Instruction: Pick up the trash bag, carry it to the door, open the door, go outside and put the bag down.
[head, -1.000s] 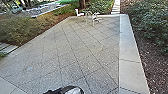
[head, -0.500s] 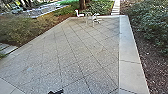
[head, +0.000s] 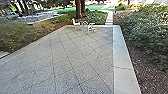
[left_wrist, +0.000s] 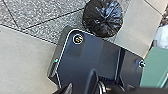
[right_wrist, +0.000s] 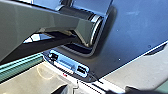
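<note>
Head camera tips upward; dark shape at its near edge has drawn back

The paved yard (head: 75, 57) stretches ahead, crossed by dark seams and bordered at its right by a pale strip (head: 123, 72). Leafy shrubs (head: 147, 35) line the far side of that strip. Beyond the yard rise tree trunks (head: 78, 10), and pale chairs (head: 75, 23) stand near its far edge. The black trash bag (left_wrist: 103, 18) sits on the paving, near the robot's base. Whether the left gripper (left_wrist: 91, 90) or right gripper (right_wrist: 94, 90) is spread, pressed together or pinching anything, I cannot tell.
</note>
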